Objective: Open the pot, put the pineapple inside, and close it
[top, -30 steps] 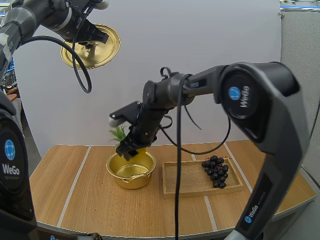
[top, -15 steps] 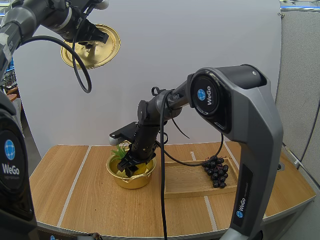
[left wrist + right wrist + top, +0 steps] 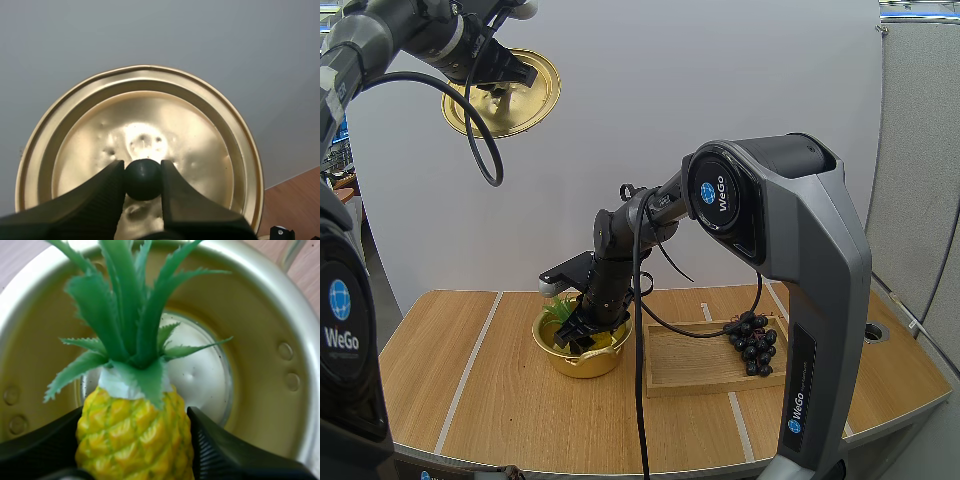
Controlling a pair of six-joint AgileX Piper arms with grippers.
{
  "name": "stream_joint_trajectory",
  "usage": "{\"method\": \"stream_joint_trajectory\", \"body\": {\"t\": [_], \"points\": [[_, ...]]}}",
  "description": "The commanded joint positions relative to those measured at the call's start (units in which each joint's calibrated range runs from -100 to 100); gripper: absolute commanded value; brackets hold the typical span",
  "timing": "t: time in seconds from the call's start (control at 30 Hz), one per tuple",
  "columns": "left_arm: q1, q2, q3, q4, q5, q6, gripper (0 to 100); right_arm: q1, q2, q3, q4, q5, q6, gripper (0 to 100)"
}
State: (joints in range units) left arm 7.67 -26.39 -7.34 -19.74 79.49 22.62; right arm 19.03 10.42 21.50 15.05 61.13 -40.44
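One pot [image 3: 576,361], one lid [image 3: 536,98], one pineapple [image 3: 133,434], one wooden tray [image 3: 692,381] and one bunch of grapes [image 3: 752,345] are in play, with two claws at work.

Nearest, toward the left-centre of the tabletop [image 3: 485,400], stands the golden pot, open and upright. The right claw [image 3: 584,330] reaches down into its mouth, its two black fingers clamped on either side of the pineapple's body. The right wrist view shows the fruit inside the pot's ring: a yellow body with a raised diamond-scale pattern tinged green, a pale white collar at its top, and a crown of long, pointed green leaves fanning out over the pot's shiny pale floor. Whether the fruit touches that floor I cannot tell. From above, the leaf tips poke up over the pot's left rim.

Just to the right of the pot lies the tray, flat on the tabletop, and the dark grapes sit in its right end, well apart from the pot.

Farthest off, high above the tabletop at the far left, the left claw [image 3: 143,176] holds the golden lid on edge. Its fingers are pinched on the lid's round black knob [image 3: 143,179], and the lid's ridged, shiny face is turned toward the claw.
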Motion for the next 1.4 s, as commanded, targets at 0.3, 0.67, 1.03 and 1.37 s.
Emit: {"method": "stream_joint_trajectory", "body": {"t": [0.3, 0.67, 1.03, 1.37], "points": [[0.08, -0.38, -0.54, -0.98, -0.80, -0.09, 0, 0.34, -0.81, -1.03, 1.52, 1.79, -0.16, 100], [0.08, -0.38, -0.54, -0.98, -2.24, -0.09, 0, 0.34, -12.99, -3.31, 0.89, 16.23, 0.22, 100], [0.08, -0.38, -0.54, -0.98, -8.16, -0.09, 0, 0.34, -29.16, -2.92, -4.61, 32.60, 3.59, 100], [0.08, -0.38, -0.54, -0.89, -8.67, -0.09, 0, 0.34, -48.21, 7.53, -5.43, 35.49, 3.92, 100]]}}
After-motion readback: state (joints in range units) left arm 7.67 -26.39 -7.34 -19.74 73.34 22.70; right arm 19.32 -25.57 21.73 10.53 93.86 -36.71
